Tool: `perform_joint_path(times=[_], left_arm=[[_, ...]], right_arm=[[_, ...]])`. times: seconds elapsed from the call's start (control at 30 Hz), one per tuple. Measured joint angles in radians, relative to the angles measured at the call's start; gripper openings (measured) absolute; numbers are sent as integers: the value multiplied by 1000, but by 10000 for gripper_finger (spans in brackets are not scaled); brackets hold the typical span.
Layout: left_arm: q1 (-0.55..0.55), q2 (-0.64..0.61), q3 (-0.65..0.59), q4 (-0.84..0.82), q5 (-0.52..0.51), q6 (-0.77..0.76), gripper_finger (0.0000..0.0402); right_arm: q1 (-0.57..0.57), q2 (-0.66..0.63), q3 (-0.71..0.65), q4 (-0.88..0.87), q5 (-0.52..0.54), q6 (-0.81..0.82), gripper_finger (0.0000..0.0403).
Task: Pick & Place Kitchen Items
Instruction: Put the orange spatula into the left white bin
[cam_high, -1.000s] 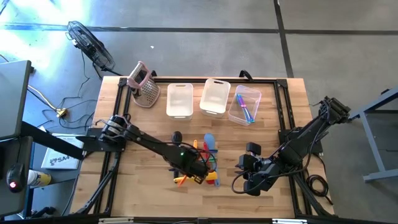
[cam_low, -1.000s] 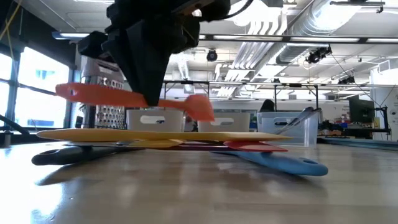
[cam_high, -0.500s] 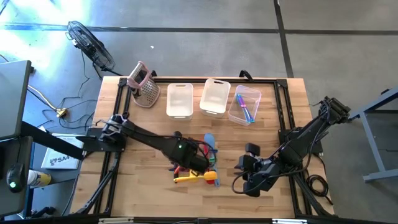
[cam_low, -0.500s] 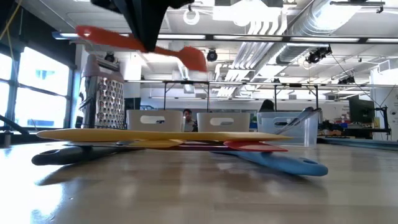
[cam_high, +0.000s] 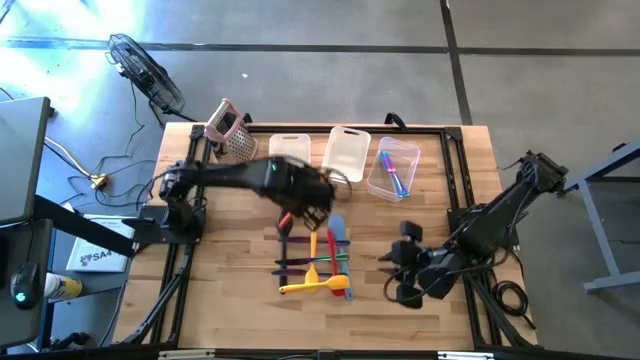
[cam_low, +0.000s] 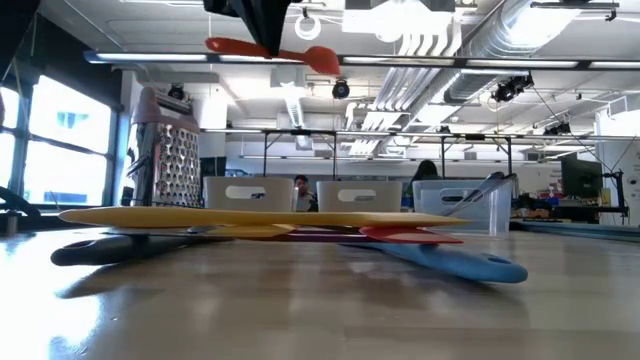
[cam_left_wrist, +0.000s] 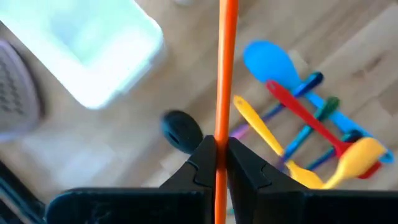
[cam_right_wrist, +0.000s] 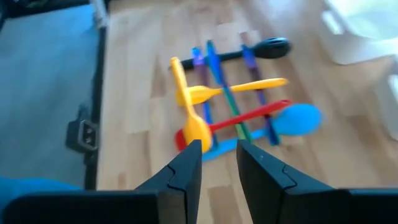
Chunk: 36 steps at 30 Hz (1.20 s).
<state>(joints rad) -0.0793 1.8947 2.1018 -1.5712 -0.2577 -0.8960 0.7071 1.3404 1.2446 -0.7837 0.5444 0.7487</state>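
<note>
An orange utensil (cam_left_wrist: 222, 74) is held clamped in the left gripper (cam_left_wrist: 216, 152) above the pile of utensils (cam_high: 315, 258), between it and the clear bins (cam_high: 344, 155), while the right gripper (cam_right_wrist: 218, 163) is seen parted beside the pile.

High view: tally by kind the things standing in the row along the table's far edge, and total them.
Clear bins: 3
Box grater: 1
Total: 4
</note>
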Motion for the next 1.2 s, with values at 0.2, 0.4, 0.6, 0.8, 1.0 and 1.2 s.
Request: perform_joint_path(times=[0.2, 0.4, 0.6, 0.8, 1.0, 1.2], left_arm=[[152, -51, -1, 0, -13, 216, 12], [305, -89, -1, 0, -18, 429, 12], [435, -109, -1, 0, -21, 551, 12], [511, -109, -1, 0, -23, 473, 12], [511, -104, -2, 0, 72, 395, 12], [489, -103, -66, 3, 117, 345, 12]], right_arm=[[0, -100, 0, -69, 81, 51, 94], [0, -167, 0, -115, 150, 52, 94], [0, -204, 0, -215, 227, 109, 94], [0, -217, 0, -294, 290, 178, 94], [0, -217, 0, -351, 294, 226, 94], [0, -217, 0, -368, 319, 225, 94]])
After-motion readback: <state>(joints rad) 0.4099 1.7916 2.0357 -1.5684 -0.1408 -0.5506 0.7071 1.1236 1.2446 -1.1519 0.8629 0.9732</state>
